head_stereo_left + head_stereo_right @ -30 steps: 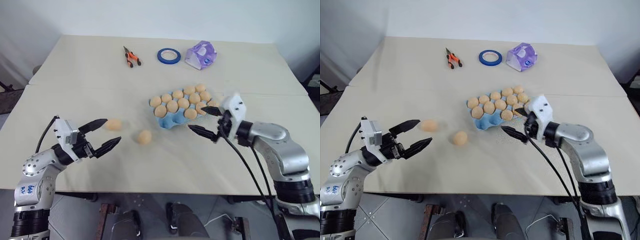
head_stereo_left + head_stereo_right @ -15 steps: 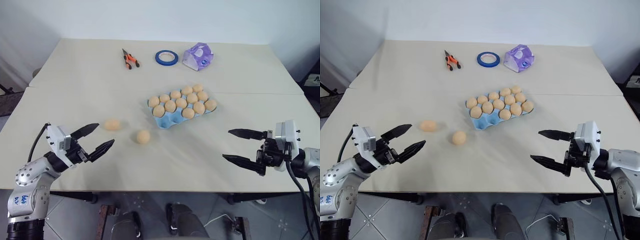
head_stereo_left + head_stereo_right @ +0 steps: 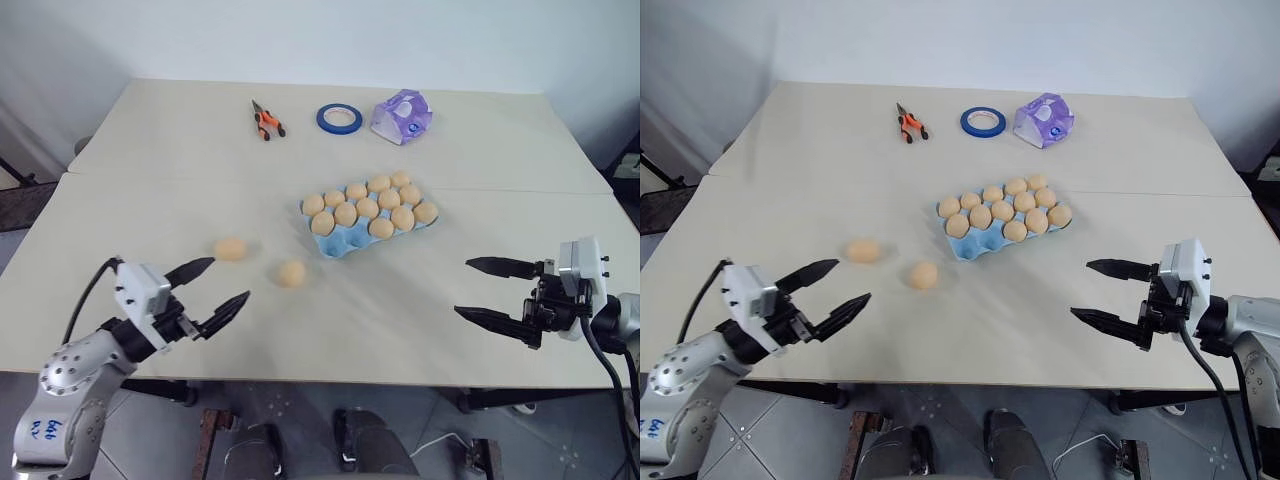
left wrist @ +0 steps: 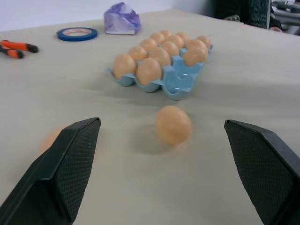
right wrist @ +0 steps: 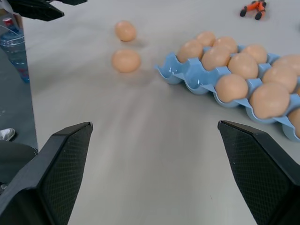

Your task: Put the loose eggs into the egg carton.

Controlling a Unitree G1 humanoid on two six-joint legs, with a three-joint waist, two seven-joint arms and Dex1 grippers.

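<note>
Reaching next: we judge the left end effector (image 3: pixel 218 285), fingers spread and empty, should take a loose egg.
Direction: the nearer egg (image 3: pixel 291 273) lies ahead and right of it; the other egg (image 3: pixel 230 249) sits just beyond its upper finger.
Nearer arm: left; our right end effector (image 3: pixel 492 290), also wide open, hangs well apart.
Look: tan-orange ovals resting on the surface (image 3: pixel 150 150).
Egg carton (image 3: pixel 330 246): light blue, nearly full, beyond both eggs.

wall (image 3: pixel 300 35): plain white | table (image 3: pixel 180 150): beige | floor (image 3: pixel 940 420): grey tiles

Bare table (image 3: pixel 400 300) between right pincer (image 3: pixel 490 290) and egg carton (image 3: pixel 345 245).
</note>
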